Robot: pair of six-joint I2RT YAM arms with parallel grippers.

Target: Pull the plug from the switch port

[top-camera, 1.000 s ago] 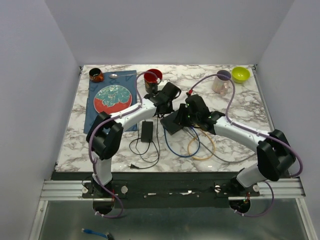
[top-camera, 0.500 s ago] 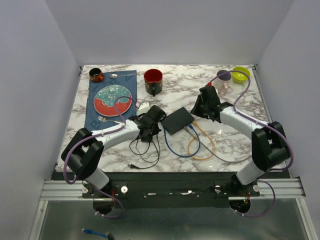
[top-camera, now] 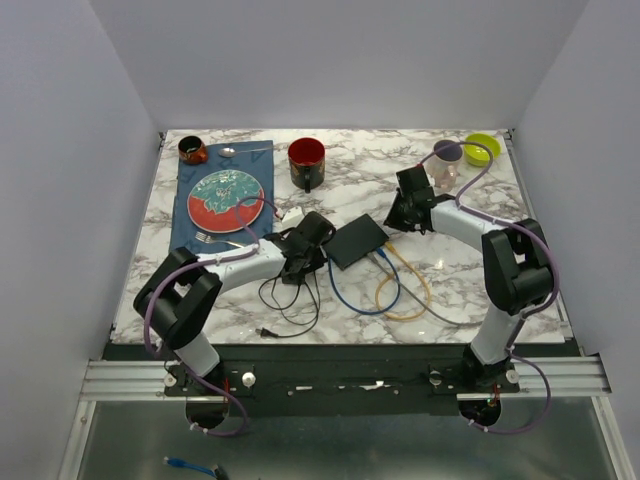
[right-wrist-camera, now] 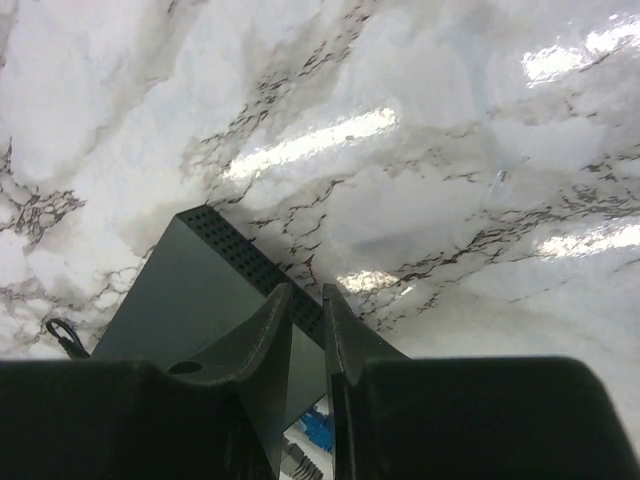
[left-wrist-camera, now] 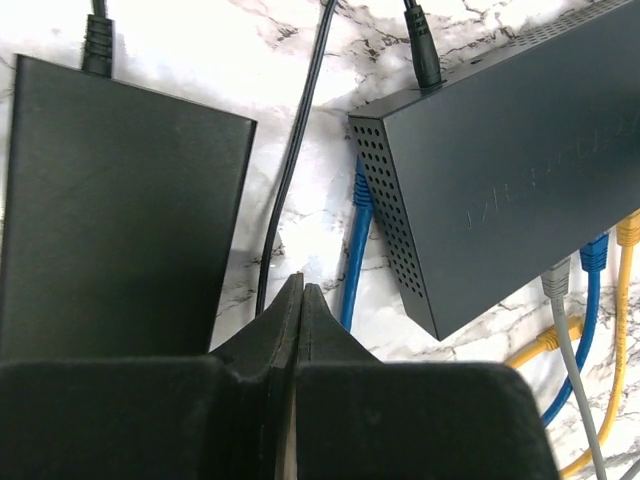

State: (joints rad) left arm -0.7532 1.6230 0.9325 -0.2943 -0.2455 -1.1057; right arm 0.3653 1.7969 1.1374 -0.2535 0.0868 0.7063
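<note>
The black switch [top-camera: 357, 241] lies flat mid-table, and in the left wrist view the switch [left-wrist-camera: 520, 160] fills the right side. Blue [left-wrist-camera: 594, 252], grey [left-wrist-camera: 556, 280] and yellow [left-wrist-camera: 628, 232] plugs sit in its front ports, and a black barrel plug [left-wrist-camera: 424, 55] sits in its back. My left gripper [top-camera: 308, 258] is shut and empty; in its own view the left gripper [left-wrist-camera: 300, 285] hangs between the power brick [left-wrist-camera: 110, 200] and the switch. My right gripper [top-camera: 393, 221] hovers by the switch's far right corner. Seen from its wrist, the right gripper [right-wrist-camera: 308, 293] has a narrow gap between its jaws, holding nothing.
Blue and yellow cables [top-camera: 392, 285] loop in front of the switch, and a black cord [top-camera: 285, 305] coils near the front left. A red mug [top-camera: 306, 160], a plate [top-camera: 226, 197] on a blue mat, a brown cup [top-camera: 192, 150], a pink cup [top-camera: 444, 163] and a green bowl [top-camera: 481, 148] stand behind.
Both grippers have left the switch's top: the left went down-left over the power brick, the right back-right to the far corner. The right jaws narrowed slightly.
</note>
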